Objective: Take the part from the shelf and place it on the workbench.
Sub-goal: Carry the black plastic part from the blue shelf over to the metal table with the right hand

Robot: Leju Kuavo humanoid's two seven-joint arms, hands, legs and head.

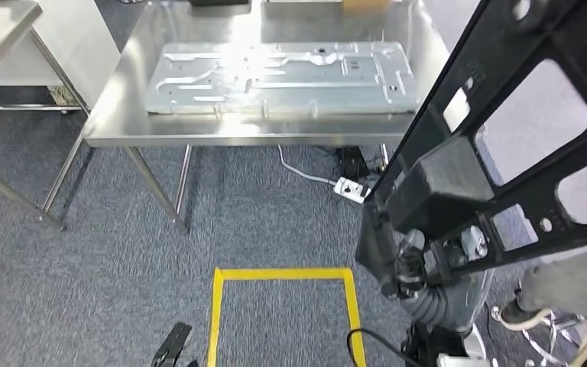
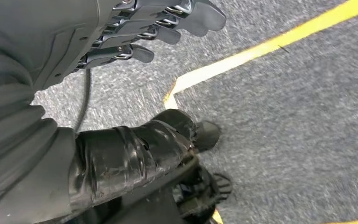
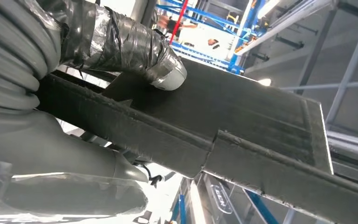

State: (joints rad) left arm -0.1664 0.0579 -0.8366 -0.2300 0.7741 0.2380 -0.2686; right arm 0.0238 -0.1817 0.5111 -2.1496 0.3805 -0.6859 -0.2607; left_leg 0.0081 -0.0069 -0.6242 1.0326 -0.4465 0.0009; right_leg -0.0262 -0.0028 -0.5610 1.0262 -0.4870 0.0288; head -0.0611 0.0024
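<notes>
The right hand (image 1: 409, 260) grips a large black moulded plastic frame part (image 1: 504, 130), pierced by several cut-out windows, near its lower end; the part rises tilted up and to the right across the head view, off the stainless-steel desk (image 1: 122, 115) and clear of the shelf. In the right wrist view the taped thumb (image 3: 121, 42) lies over a flat black face of the part (image 3: 242, 121) and the remaining fingers are closed beneath it. The part looks rigid and, being open-webbed plastic, probably light for its size, though long enough to lever against a grip at one end; its smooth faces may slide, so a ribbed edge near a crossbar seems the better hold. The left hand (image 2: 135, 32) hangs over grey carpet (image 2: 284, 121) with fingers loosely extended, holding nothing. A pale stamped sheet-metal panel (image 1: 283, 76) already lies on the desk.
</notes>
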